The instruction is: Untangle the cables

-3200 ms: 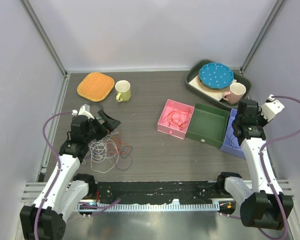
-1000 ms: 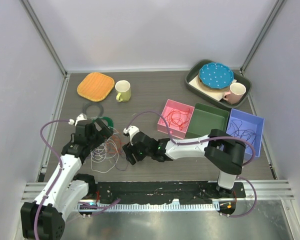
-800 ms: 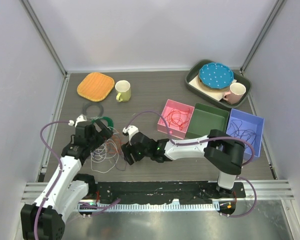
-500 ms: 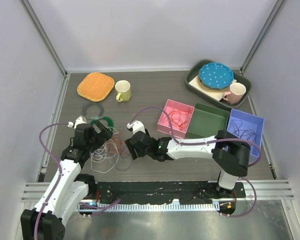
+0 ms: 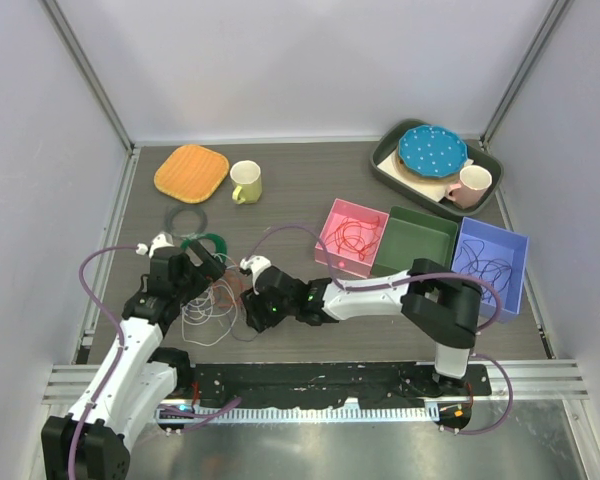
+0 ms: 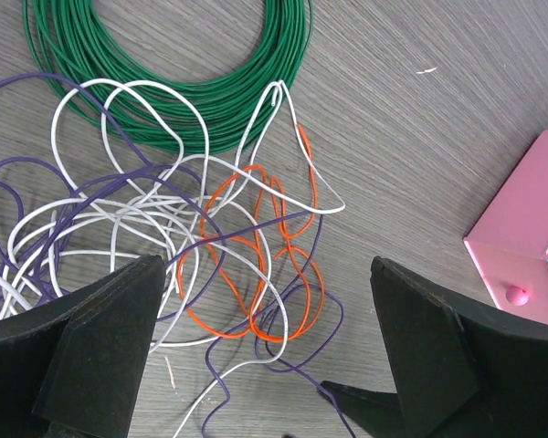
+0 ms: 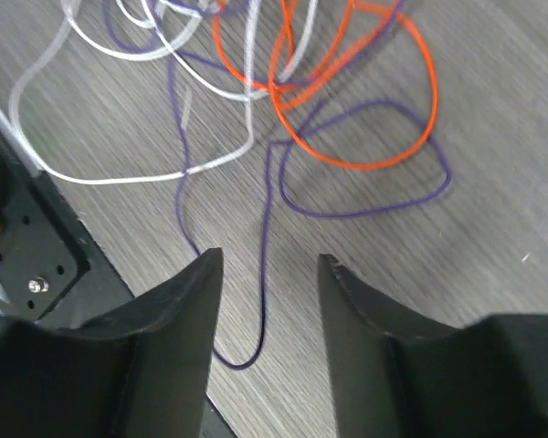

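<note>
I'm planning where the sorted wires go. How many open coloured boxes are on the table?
3: the pink box at the row's left end, the green box in the middle, the blue box at the right end. None appears hidden.

The table (image 6: 420,137) is a dark grey wood-grain surface, matt, with fine streaks running along it. The cables (image 6: 192,237) are thin wires in smooth plastic sheathing, white, orange and purple, with a faint sheen. The green wire ring (image 6: 279,55) just beyond them has the same smooth plastic coat, slightly glossier. The left gripper (image 6: 267,265) and the right gripper (image 7: 269,258) both have fingers of matt black plastic. The pink box (image 6: 530,246) looks smooth and matt. At far left the orange pad (image 5: 191,172) looks like textured cloth, and the yellow mug (image 5: 246,182) beside it is glossy. The near rail (image 5: 330,440) is dull brushed metal.
</note>
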Robot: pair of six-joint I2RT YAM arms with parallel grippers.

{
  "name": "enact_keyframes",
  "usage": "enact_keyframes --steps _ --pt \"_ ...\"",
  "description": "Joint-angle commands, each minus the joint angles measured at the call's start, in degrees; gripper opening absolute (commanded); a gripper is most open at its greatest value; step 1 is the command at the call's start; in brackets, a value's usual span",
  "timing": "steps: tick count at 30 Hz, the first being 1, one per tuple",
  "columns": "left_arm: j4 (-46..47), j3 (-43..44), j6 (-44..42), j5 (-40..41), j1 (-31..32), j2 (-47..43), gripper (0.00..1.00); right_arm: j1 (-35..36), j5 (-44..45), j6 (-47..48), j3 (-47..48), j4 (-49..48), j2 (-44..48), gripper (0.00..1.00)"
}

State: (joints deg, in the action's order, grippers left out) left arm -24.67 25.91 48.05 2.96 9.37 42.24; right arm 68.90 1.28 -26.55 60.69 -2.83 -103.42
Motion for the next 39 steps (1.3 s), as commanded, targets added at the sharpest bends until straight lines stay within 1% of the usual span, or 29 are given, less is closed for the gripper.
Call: enact_keyframes --steps 1,2,3,5,6,7,8,9,10,11,14,15,17,23,24,26,27,29,30,31,32,33,34,35,37,39 --pt "2.34 0.02 0.73 -0.06 0.13 -0.31 1.0 0.7 -1.54 0.35 2.95 1.68 0.14 0.21" --pt "2.34 0.02 0.73 -0.06 0.13 -0.23 1.0 0.79 0.37 1.05 2.86 2.12 0.84 0.06" --pt "2.52 -0.07 0.73 0.03 0.21 -0.05 1.0 0.97 2.04 2.01 2.6 2.04 1.98 0.01" --pt "2.69 -0.07 0.9 0.2 0.13 0.47 1.0 0.97 5.12 3.07 2.16 2.48 6.27 0.01" --pt "2.87 -0.16 0.99 0.29 0.13 0.74 1.0 1.06 7.31 4.12 2.33 4.57 7.95 0.01" --pt "3.13 -0.25 0.99 0.29 0.13 1.44 1.0 0.97 12.21 4.92 2.51 5.46 9.62 0.01" --pt "3.31 -0.42 1.16 0.29 0.21 1.88 1.0 0.97 14.69 5.79 2.86 7.56 13.55 0.01" --pt "3.83 -0.42 1.25 0.38 0.21 2.32 1.0 0.97 16.81 6.67 3.47 8.36 15.42 0.01" --pt "3.92 -0.42 1.25 0.29 0.21 3.11 1.0 0.97 21.35 8.25 3.82 9.15 17.61 0.01" --pt "4.36 -0.51 1.25 0.2 0.21 4.33 1.0 0.97 23.4 9.22 4.17 10.03 21.38 0.01" --pt "4.54 -0.07 1.43 0.11 0.21 7.32 1.0 0.97 30.96 13.09 5.58 10.21 26.59 0.01" --pt "4.63 -0.07 1.52 0.2 0.21 7.94 1.0 0.97 32.89 13.79 6.28 10.3 29.73 0.01" --pt "5.06 0.19 1.61 0.29 0.21 9.69 1.0 0.88 38.33 16.25 6.99 9.43 32.56 0.01" --pt "5.24 0.54 1.61 1.6 0.13 12.78 1.0 0.35 48.53 26.26 6.9 3.55 42.5 0.01" --pt "5.24 0.54 1.61 1.7 0.21 13.3 1.0 0.27 49.51 26.19 6.9 3.1 43.81 0.01" --pt "5.33 0.81 1.43 1.43 0.21 14.09 0.99 0.09 51.45 28.39 6.99 3.09 47.33 0.01" --pt "5.42 0.98 1.34 1.17 0.21 14.45 0.98 0.09 52.5 30.13 7.34 1.53 48.39 0.01" --pt "5.76 1.16 1.17 1.08 0.13 15.5 0.91 0.0 54.87 32.07 7.78 0.38 51.54 0.01" --pt "5.94 1.16 1.17 0.91 0.21 15.85 0.85 0.0 56.45 33.82 8.13 -0.07 52.43 0.01" --pt "6.21 1.25 0.99 0.73 0.21 16.73 0.6 0.0 56.81 34.36 8.39 -0.16 53.48 0.01" --pt "6.38 1.33 0.99 0.82 0.21 17.08 0.46 -0.08 56.82 34.72 8.57 -0.16 55.41 0.01" --pt "6.3 1.42 0.9 0.9 0.21 17.52 0.3 -0.09 56.9 34.89 8.57 -0.16 56.47 0.01" --pt "6.12 1.94 0.82 1.86 0.13 17.88 0.04 -0.09 57.86 35.85 8.57 -0.16 57.27 0.01" --pt "4.55 2.47 0.99 2.83 0.13 18.23 0.0 -0.09 59.26 36.38 8.75 -0.24 57.88 0.01" --pt "2.7 3.61 1.6 6.68 0.13 18.06 0.0 -0.09 63.56 39.18 9.01 -1.12 59.64 0.01" --pt "0.42 3.97 2.65 9.86 0.13 16.83 0.0 -0.09 67.08 43.48 8.75 -4.62 60.52 0.01"
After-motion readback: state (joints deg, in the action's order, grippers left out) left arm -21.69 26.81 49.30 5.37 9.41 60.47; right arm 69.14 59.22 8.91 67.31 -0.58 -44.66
